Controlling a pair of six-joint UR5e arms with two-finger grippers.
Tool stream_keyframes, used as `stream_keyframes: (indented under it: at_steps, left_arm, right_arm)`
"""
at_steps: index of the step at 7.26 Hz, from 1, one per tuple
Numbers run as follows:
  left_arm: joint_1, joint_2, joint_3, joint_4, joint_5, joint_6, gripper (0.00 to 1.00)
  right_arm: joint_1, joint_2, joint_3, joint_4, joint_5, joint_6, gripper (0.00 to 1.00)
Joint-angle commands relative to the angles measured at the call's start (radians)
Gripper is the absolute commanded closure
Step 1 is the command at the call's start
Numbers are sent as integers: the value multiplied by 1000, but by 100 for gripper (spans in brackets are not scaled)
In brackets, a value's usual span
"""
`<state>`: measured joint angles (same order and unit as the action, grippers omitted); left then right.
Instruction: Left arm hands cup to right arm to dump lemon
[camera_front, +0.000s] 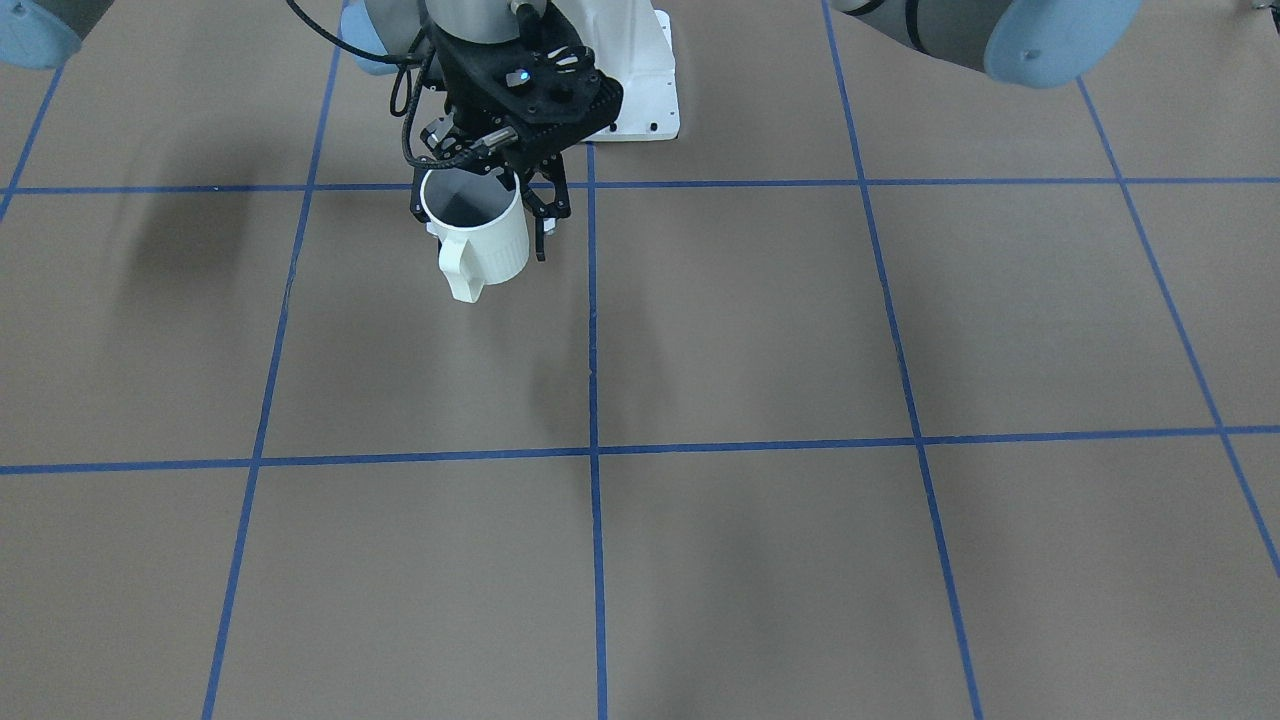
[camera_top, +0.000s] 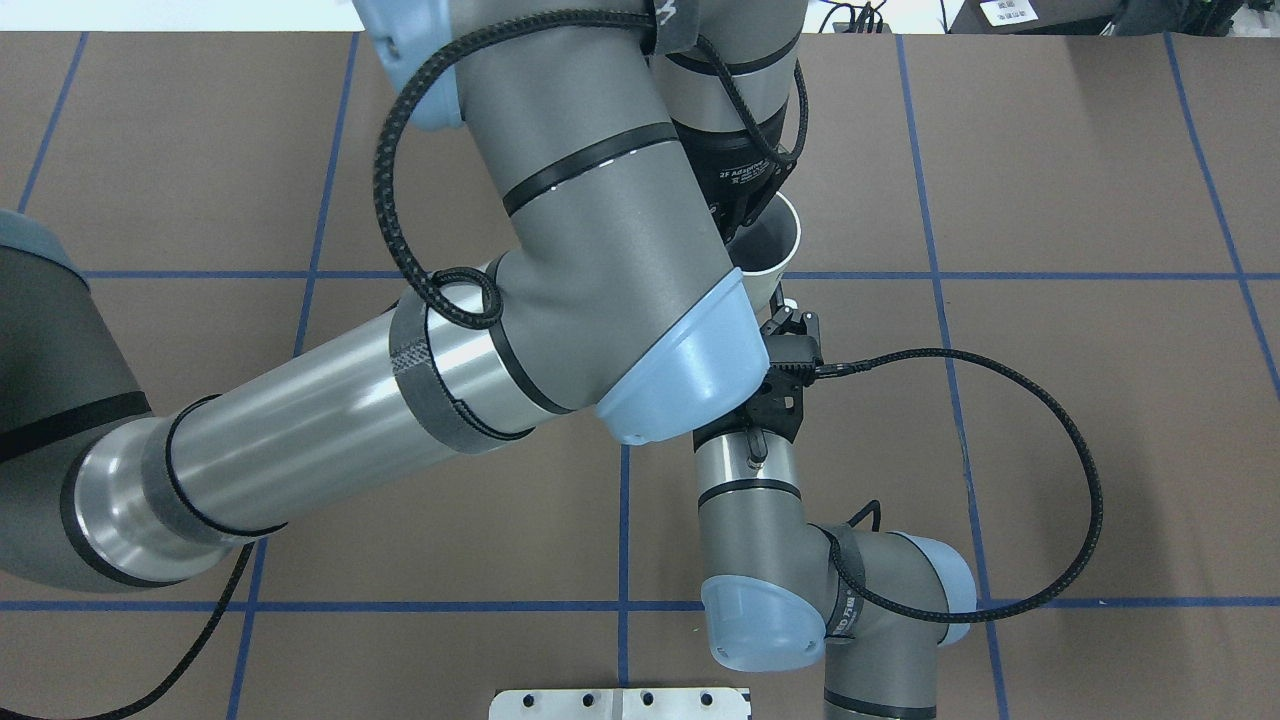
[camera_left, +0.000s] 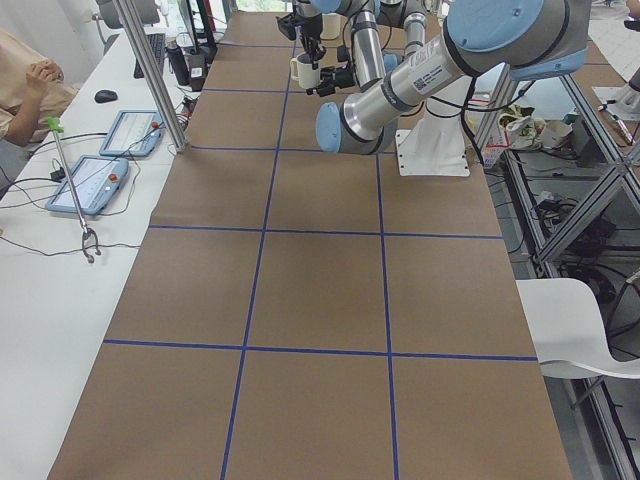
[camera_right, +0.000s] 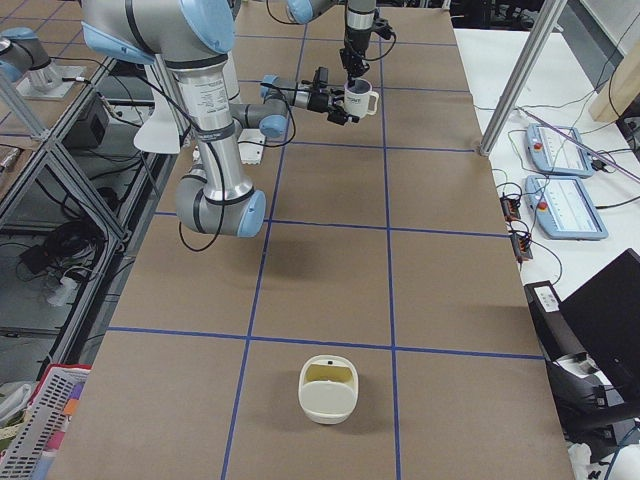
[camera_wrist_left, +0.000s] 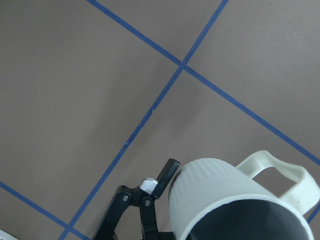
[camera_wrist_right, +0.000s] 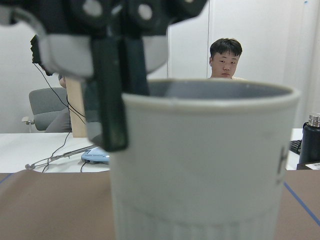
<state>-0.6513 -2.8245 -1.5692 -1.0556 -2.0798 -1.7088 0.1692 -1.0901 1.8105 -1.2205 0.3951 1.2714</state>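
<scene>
While the left arm holds its load high over the middle of the bench, roughly midway between the robot's edge and the operators' edge, the hand-over looks about half done. Its end effector points straight down and is pinched on the rim of the cup, one finger inside and one outside the wall. The right arm comes in level from the robot's edge. Its end effector is spread to either side of the cup's body. A thin strip of bench seems to show between one of its fingers and the wall, so I judge it is not clamped. What is left: the open right side backs away, the left keeps its hold, then the cup is carried off and tipped. The lemon I cannot find; what shows of the cup's inside is dark grey.

Beyond the operators' edge sits a person, with a metal post at that edge. A white tub stands on the bench toward the end on the robot's right, well apart from the cup. A yellowish patch shows inside it, and I cannot tell what it is.

As for obstacles, the left arm's elbow hangs over the right wrist, crowding any lift. The finger inside the cup would block tipping. The right arm's looping cable bulges toward the tub's side.
</scene>
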Motion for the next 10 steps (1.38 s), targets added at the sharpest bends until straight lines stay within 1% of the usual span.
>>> stream_keyframes:
  at_steps: [1, 2, 3, 4, 5, 6, 7, 8, 9, 10]
  left_arm:
    - [-20, -1, -54, 3, 0, -12, 100]
    - [-40, 2, -60, 6, 0, -11, 100]
    - [-59, 23, -98, 15, 1, 1, 100]
    - [-63, 98, -197, 46, 0, 36, 100]
    - [-73, 200, -307, 63, 1, 101, 100]
    - [-94, 317, -409, 62, 6, 186, 100]
    - [-135, 411, -467, 57, -2, 275, 100]
    - [-152, 506, -506, 51, 0, 370, 100]
    - [-189, 570, -525, 46, -2, 456, 100]
    - [-220, 624, -526, 30, -3, 497, 100]
  right_arm:
    - [-11, -7, -8, -4, 20, -3, 0]
    - [6, -17, -7, -2, 78, -32, 0]
    - [21, -19, 1, -2, 129, -68, 0]
    - [39, -22, 3, -2, 199, -69, 0]
    - [77, -40, 13, -2, 309, -72, 0]
    - [110, -54, 13, -1, 452, -108, 0]
    - [159, -66, 38, -2, 576, -200, 0]
    - [230, -100, 74, -4, 758, -252, 0]
    - [307, -160, 104, -8, 915, -304, 0]
    - [393, -212, 119, -10, 1068, -433, 0]
